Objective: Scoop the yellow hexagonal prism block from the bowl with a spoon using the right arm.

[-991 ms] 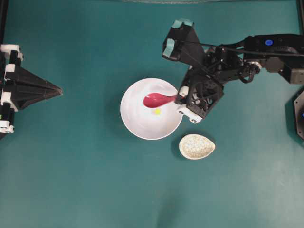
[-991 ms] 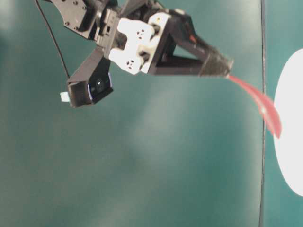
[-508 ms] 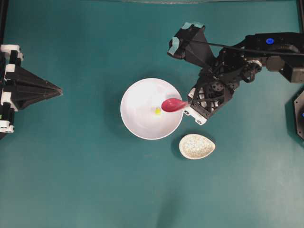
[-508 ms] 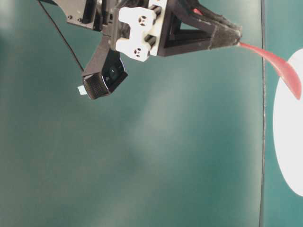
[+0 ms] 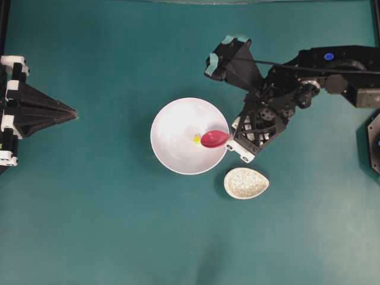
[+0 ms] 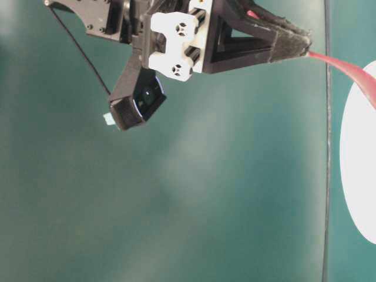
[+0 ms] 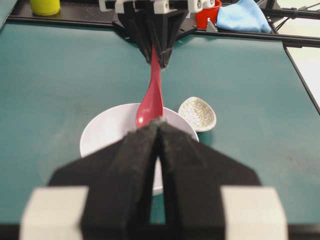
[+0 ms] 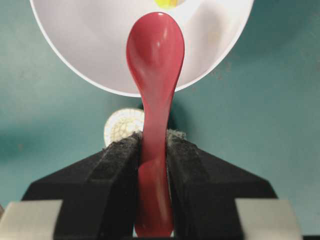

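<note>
A plain teal counter point(image 5: 107, 225) filled the overhead view, with the white bowl point(image 5: 172, 157) at its centre and a small speckled dish point(image 5: 246, 183) just beside it to the lower right.

The right tool point(image 5: 233, 135) stood at the bowl's right rim, its jaws pinching the handle of the red spoon point(image 5: 215, 139); the right wrist view showed the handle clamped between both pads. The spoon's long axis ran roughly right to left across the frame, scoop end leading over the right part of the bowl.

The yellow hexagonal prism block point(image 5: 196, 139) lay on the bowl floor, right of centre, immediately left of the scoop tip. Whether the tip touched the block could not be determined from overhead; in the right wrist view the block point(image 8: 167, 3) appeared just beyond the tip, almost in line with the spoon axis.

The coming move would therefore call for a push leftward along that axis, with the scoop lowered under the block.

The left tool point(image 5: 74, 112) sat at the left edge, well apart from the bowl, jaws pressed together.
</note>
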You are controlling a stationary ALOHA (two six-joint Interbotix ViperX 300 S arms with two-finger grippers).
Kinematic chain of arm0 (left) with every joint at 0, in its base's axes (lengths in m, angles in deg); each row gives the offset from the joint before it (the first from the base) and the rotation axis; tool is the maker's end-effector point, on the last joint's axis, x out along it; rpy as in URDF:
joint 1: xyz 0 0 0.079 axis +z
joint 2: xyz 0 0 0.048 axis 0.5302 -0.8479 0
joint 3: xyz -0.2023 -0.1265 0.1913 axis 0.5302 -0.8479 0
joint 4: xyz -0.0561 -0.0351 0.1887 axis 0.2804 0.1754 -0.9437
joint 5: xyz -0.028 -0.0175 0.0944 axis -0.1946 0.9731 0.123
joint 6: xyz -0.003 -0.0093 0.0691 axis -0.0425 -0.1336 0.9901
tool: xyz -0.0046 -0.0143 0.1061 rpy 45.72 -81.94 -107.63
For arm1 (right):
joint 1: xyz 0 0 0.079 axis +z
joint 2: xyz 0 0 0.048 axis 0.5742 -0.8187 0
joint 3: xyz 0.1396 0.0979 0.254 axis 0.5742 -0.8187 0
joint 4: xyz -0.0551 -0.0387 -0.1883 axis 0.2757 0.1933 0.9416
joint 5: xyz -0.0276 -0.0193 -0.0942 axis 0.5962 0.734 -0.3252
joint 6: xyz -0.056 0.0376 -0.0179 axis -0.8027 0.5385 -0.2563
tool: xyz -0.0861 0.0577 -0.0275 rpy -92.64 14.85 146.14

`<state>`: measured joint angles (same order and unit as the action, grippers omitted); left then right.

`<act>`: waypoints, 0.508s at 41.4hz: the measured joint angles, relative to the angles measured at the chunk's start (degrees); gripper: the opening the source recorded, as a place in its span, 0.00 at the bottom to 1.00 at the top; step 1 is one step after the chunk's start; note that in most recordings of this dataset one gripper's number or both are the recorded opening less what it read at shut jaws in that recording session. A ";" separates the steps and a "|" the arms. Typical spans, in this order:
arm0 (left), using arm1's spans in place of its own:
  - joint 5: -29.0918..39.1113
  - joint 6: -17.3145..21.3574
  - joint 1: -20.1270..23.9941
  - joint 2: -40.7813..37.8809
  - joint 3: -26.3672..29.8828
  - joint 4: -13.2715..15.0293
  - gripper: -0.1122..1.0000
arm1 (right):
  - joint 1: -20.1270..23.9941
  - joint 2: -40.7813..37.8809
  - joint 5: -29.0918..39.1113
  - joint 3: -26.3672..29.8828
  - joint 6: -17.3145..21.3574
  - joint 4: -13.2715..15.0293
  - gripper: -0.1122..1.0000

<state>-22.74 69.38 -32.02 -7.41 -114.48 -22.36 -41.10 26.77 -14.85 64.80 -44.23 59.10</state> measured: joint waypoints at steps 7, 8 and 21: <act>0.00 0.00 0.00 0.00 0.00 0.00 0.11 | 0.09 -0.79 0.09 0.00 0.00 -0.62 0.30; 0.00 0.00 0.00 0.00 0.00 0.00 0.11 | 0.09 -0.97 0.09 0.00 0.00 -0.62 0.30; 0.00 0.00 0.00 0.00 0.00 0.09 0.11 | 0.09 -3.16 0.18 0.79 -0.09 -0.88 0.30</act>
<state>-22.74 69.38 -32.02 -7.41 -114.48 -22.27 -41.02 23.61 -14.67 65.59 -44.32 58.22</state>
